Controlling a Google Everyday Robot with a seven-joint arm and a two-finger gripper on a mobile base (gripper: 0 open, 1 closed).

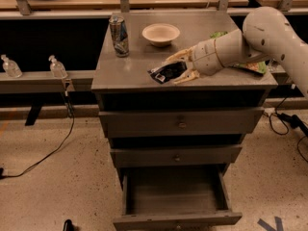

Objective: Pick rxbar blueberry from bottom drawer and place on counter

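My gripper [177, 70] reaches in from the right over the counter [130, 73] and is shut on the rxbar blueberry [166, 72], a dark shiny wrapper with white lettering. The bar sits low over the counter's front middle, close to or touching the surface; I cannot tell which. The bottom drawer [175, 218] stands pulled open below, and its inside looks empty.
A drink can [119, 35] stands at the counter's back left and a pale bowl [161, 33] at the back middle. A green chip bag [250, 65] lies partly behind my arm at the right. Two closed drawers [180, 124] sit above the open one. Cables run on the floor.
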